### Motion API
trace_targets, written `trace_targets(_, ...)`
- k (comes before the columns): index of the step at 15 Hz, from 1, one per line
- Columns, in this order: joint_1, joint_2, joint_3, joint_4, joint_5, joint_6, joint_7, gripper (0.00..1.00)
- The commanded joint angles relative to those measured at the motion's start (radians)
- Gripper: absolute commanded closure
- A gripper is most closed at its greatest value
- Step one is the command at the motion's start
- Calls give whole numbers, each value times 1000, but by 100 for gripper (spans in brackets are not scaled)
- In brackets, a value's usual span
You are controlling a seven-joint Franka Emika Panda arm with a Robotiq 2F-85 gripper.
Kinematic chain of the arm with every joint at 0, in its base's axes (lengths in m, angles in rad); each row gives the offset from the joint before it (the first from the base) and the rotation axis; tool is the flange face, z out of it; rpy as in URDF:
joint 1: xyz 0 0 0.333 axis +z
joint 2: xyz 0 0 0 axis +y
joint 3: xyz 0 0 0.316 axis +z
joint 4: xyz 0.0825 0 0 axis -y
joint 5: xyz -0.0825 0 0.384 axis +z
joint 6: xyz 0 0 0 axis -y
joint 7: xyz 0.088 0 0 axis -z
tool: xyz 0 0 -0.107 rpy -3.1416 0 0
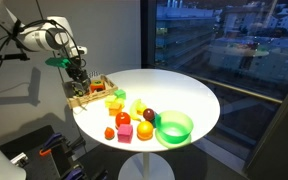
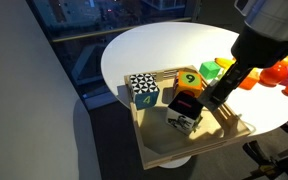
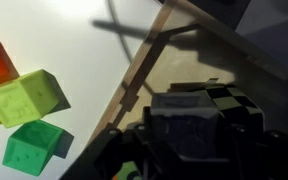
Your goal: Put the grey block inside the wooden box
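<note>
— Gripper (image 3: 189,135) first: what does it have?

— Its dark fingers sit close against both sides of the grey block (image 3: 184,115), so I judge that it is holding the block. The jaws are only as far apart as the block is wide.

— And where is the block?

— It is over the wooden box (image 2: 154,140), well above the floor. In an exterior view the grey block (image 2: 184,112) casts a shadow right below it.

— What is around it?

— An orange numbered cube (image 2: 189,80) stands just beyond it on the far side. A black-and-white patterned cube (image 2: 142,88) is to the left. Both are inside the box.

— What is outside the box?

— In the wrist view, a yellow-green block (image 3: 29,95) and a green block (image 3: 32,150) lie left of the slat. They rest on the white table (image 1: 184,95), and the green bowl (image 1: 174,127) is well apart.

— What could go wrong?

— If the block is let go above the floor, it may tip or bounce against the orange numbered cube. If the fingers open wide, one could knock that cube. If the arm pulls away at an angle, a finger could catch the low side. The box looks light and sits near the table's edge (image 1: 84,100), so it could be dragged.
</note>
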State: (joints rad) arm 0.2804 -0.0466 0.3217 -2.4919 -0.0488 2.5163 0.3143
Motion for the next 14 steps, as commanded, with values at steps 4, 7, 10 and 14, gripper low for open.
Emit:
trace_targets(4, 23, 50, 8, 57, -34, -27, 67, 17)
trace_targets(7, 22, 61, -1, 66, -42, -31, 83, 0)
trace_targets(10, 19, 69, -11, 76, -44, -35, 93, 0)
trace_targets(14, 14, 69, -28, 93, -26, -78, 94, 0)
